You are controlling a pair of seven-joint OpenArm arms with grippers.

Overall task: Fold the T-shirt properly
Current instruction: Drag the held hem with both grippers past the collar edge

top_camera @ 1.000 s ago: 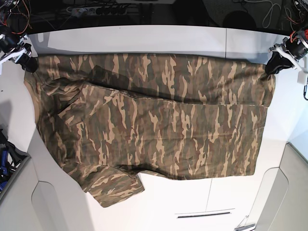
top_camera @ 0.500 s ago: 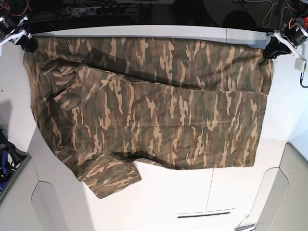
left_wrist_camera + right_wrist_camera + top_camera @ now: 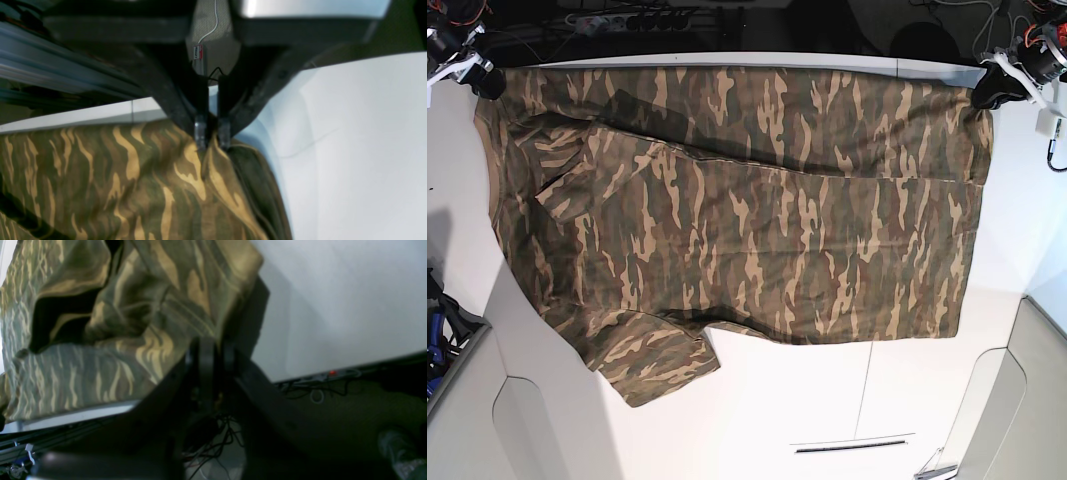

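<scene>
T-shirt (image 3: 747, 220) lies spread across the white table (image 3: 827, 420), one sleeve sticking out near-left. Left gripper (image 3: 212, 133) has its jaws clamped on the shirt's far-right corner; right gripper (image 3: 213, 350) has jaws pinched on the far-left corner, cloth bunched just beside it. Both corners sit at the table's far edge.
</scene>
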